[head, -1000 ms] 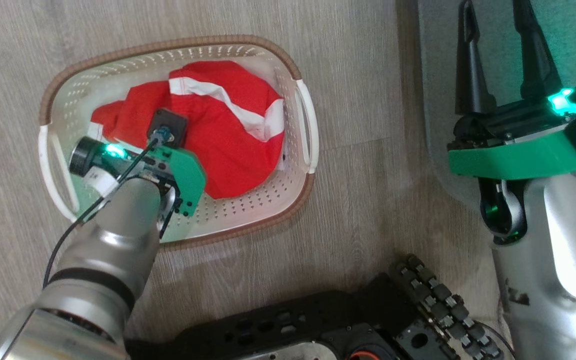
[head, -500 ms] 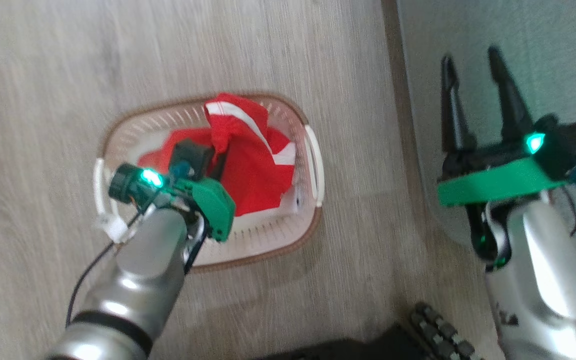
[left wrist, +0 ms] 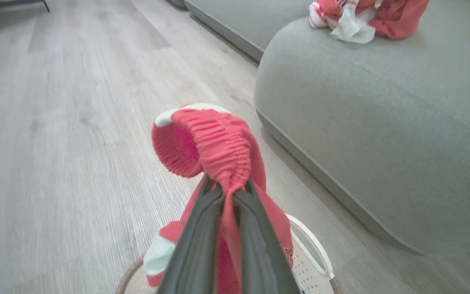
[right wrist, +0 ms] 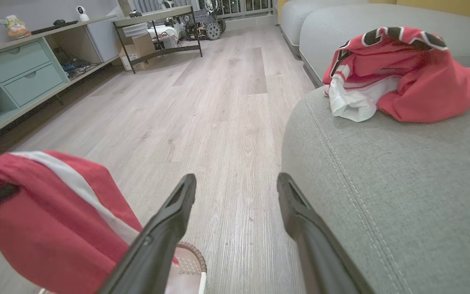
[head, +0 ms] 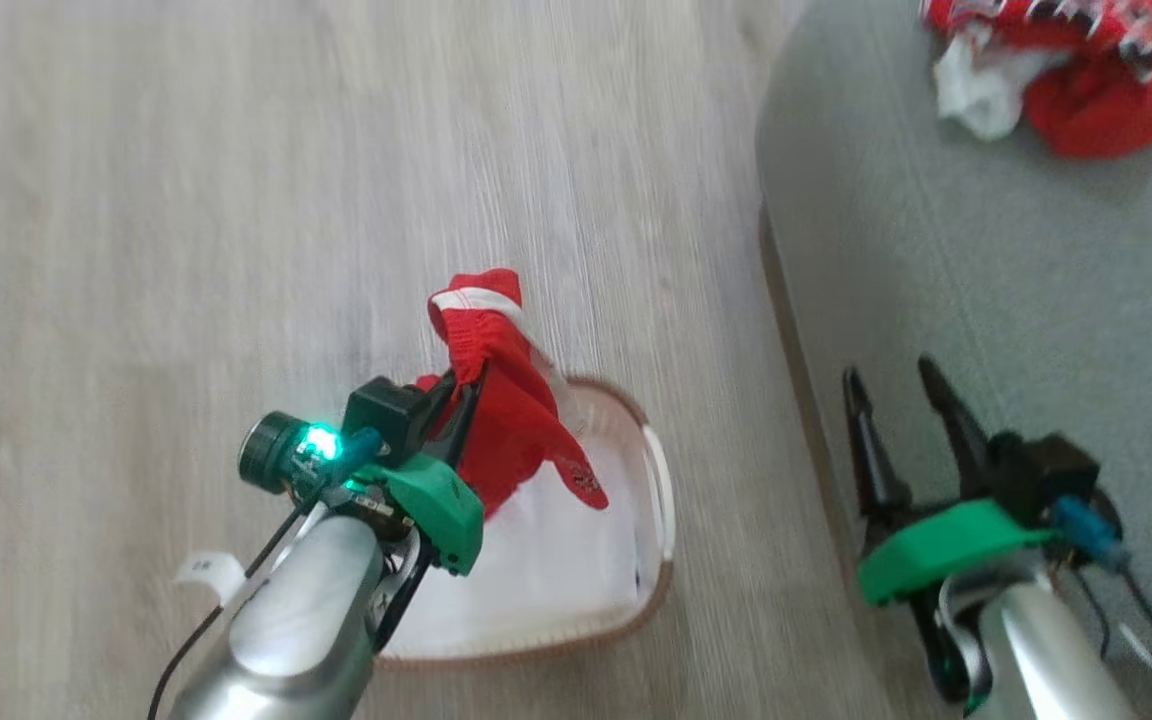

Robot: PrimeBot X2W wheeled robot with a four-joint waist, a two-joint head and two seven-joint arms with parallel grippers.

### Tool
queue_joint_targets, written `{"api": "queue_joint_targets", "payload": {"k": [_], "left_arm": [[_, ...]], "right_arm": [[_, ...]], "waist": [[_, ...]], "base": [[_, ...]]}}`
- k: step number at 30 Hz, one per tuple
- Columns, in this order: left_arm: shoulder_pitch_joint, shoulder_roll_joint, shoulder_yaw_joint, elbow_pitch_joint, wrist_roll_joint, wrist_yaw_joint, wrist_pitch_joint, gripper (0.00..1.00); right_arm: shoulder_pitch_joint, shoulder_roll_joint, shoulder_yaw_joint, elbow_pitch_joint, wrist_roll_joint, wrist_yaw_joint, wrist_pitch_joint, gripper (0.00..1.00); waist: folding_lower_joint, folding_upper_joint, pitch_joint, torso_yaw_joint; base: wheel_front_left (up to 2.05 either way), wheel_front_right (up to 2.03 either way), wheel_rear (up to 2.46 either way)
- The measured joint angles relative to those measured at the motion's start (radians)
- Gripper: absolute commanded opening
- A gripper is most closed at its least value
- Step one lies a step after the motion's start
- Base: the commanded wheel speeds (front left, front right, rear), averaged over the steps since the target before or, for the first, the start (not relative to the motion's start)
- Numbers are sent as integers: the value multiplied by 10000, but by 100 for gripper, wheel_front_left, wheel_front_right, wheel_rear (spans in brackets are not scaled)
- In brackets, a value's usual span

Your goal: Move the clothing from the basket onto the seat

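Above the basket (head: 664,500), the left gripper (left wrist: 227,188) pinches the red shorts (left wrist: 218,139) by their waistband; the right gripper (head: 894,385) waits, fingers apart, beside the seat (head: 986,260). Slippery fabric may slide free onto the floor (head: 186,200) mid-carry.

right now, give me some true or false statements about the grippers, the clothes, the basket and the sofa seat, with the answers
1. The left gripper is shut on a red garment. True.
2. The right gripper is holding clothing. False: its fingers stand apart with nothing between them.
3. A pile of red clothes lies on the seat. True.
4. The red garment lies flat in the basket. False: it hangs from the left gripper above the basket.
5. The basket stands on the seat. False: it stands on the floor beside the seat.
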Motion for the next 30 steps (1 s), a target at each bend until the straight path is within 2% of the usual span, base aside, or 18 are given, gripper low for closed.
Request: {"api": "queue_joint_targets", "payload": {"k": [7,13,19,26,30], "left_arm": [[471,215,-13,-1166,-46,8,119,0],[469,314,-213,-2224,-46,-2,708,0],[251,380,-290,-3030,-46,-6,1197,0],[107,330,-571,-3680,-46,-13,1526,0],[72,282,-759,-4067,-38,-17,1599,0]], "right_arm": [[868,4,535,451,-8,0,0,100],[976,4,1342,671,-69,0,0,100],[710,0,2556,1231,-268,0,0,100],[-686,-23,4242,2182,-148,0,0,100],[-1688,-75,5024,3225,-71,2,0,100]], "waist": [[0,0,-1924,262],[0,0,-3007,601],[0,-1,-3501,1049],[0,0,-3675,1440],[0,-1,-3659,1722]], "base": [[0,0,0],[0,0,0],[0,0,0],[0,0,0],[0,0,0]]}}
